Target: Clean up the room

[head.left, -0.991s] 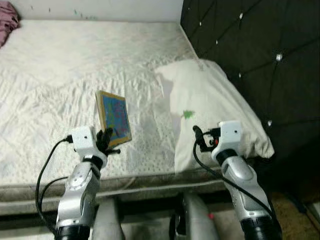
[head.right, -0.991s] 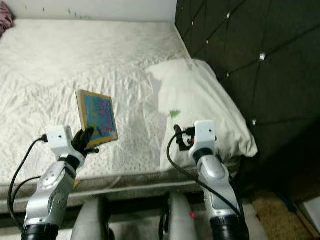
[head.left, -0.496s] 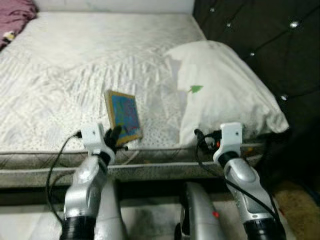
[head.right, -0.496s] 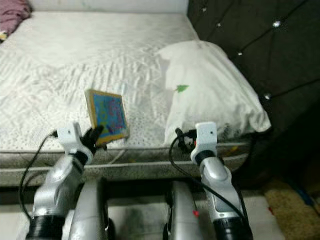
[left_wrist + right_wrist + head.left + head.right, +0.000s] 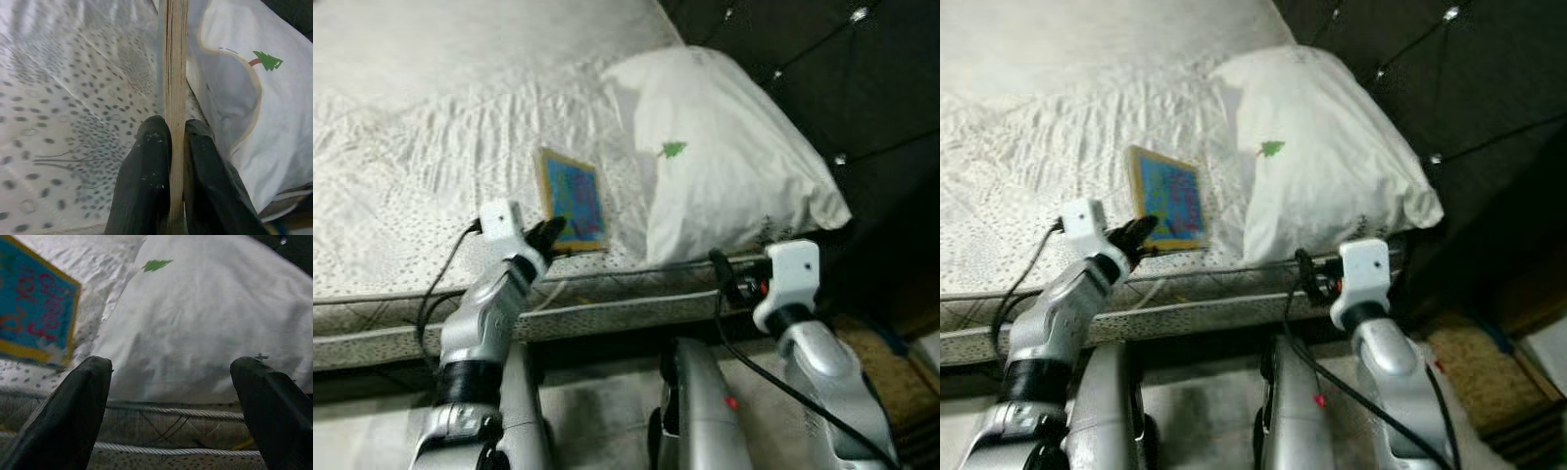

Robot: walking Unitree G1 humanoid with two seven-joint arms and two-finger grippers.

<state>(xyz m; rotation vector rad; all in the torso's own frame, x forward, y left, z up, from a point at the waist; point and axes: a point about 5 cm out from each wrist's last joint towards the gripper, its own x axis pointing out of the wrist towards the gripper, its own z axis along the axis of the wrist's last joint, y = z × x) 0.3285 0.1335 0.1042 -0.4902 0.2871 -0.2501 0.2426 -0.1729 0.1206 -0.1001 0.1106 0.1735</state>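
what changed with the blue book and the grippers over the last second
The camera shifted, so the whole scene slid. The left gripper stays shut on the thin blue yellow-edged book, which now sits closer to the white pillow with the green tree print, its edge beside it. The right gripper remains open and empty, in front of the mattress edge. The pillow lies as before.
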